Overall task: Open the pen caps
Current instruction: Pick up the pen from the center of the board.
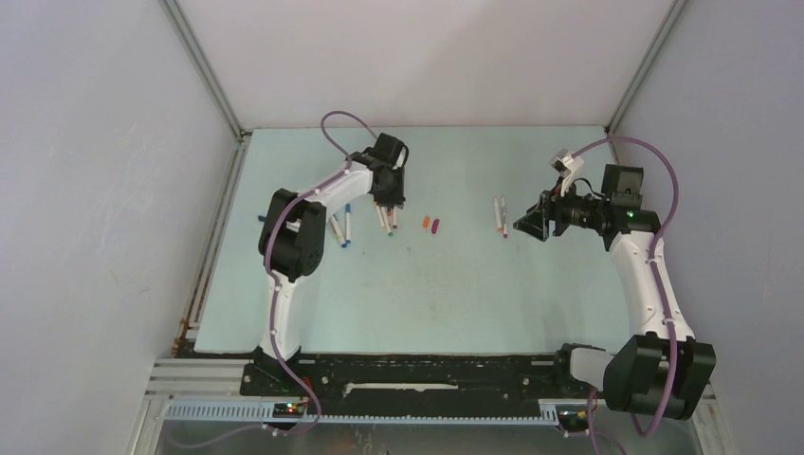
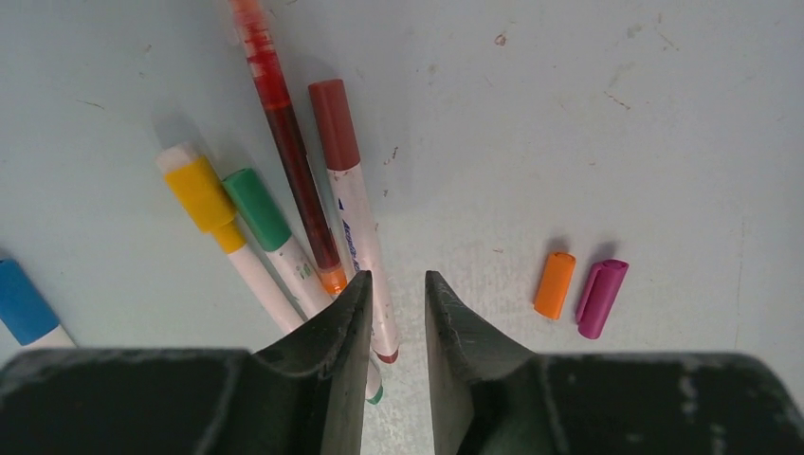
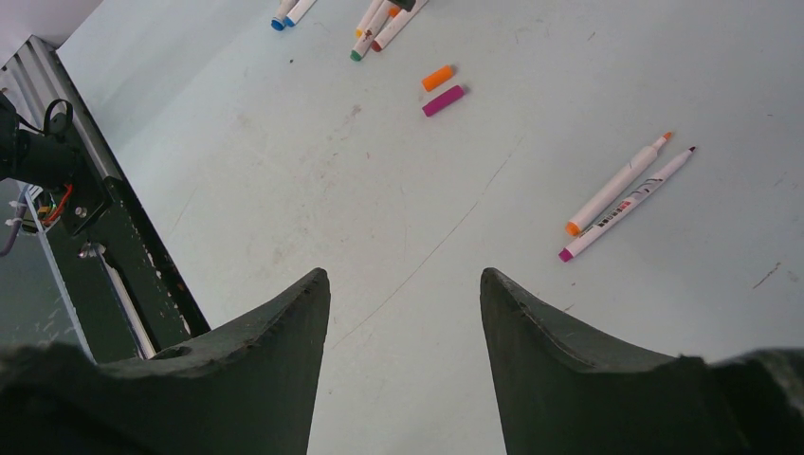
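Our left pincer (image 2: 396, 278) does not pinch the brown-capped pen (image 2: 356, 218). Our right pincer (image 3: 403, 275) is spread. An orange cap (image 2: 554, 283) and a purple cap (image 2: 601, 298) lie together on the counter (image 2: 569, 114).

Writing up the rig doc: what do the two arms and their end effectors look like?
The left arm and right arm have white links, bulky black joints and a purple cable looped along each. The left end effector and right end effector each have two dark, tapered fingers with scuffed matt surfaces. A green light shows on the right arm.
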Controlling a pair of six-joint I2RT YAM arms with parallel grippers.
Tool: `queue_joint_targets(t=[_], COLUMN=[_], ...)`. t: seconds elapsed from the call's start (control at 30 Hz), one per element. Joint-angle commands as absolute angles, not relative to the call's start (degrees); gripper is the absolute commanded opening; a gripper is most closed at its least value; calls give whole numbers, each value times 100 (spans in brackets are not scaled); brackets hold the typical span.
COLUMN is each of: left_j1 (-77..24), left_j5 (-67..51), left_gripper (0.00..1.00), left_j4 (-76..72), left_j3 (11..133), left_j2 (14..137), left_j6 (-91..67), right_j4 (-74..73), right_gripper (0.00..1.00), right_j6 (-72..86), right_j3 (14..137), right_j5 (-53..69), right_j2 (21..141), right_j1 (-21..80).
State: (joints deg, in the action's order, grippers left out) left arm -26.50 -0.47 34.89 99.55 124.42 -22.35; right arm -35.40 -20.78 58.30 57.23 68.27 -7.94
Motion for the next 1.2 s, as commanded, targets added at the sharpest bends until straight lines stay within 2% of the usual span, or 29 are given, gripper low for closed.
queue_joint_targets(t=[0.0,0.4,0.73,0.93,1.17], left_j1=[-2672,-2698,-2757,-2829,-2889], left_j5=[-39,-50,-19,298,335], left_gripper=[29,31,28,29,19], left_j4=[3604,3774,3999,4248,4355], left_j3=[10274,10277,10209,10256,10263], left_j2=[12562,12694,12732,12762,12795], left_j6=[-2101,-2057,-2048,-2013,-2011], right_j4=[-3401,-3402,-3401,-3393,-3414], right_gripper=[61,61,61,61,61], right_j6=[-2100,-2089,-2083,-2074,-2061], right_j3=[5881,5886,5888,5885,5881], right_j5=[5782,5774,5800,5817,5884], right_j2=[6821,6829,6772,6718,6650], right_j1=[-782,-791,-791,-799,-843])
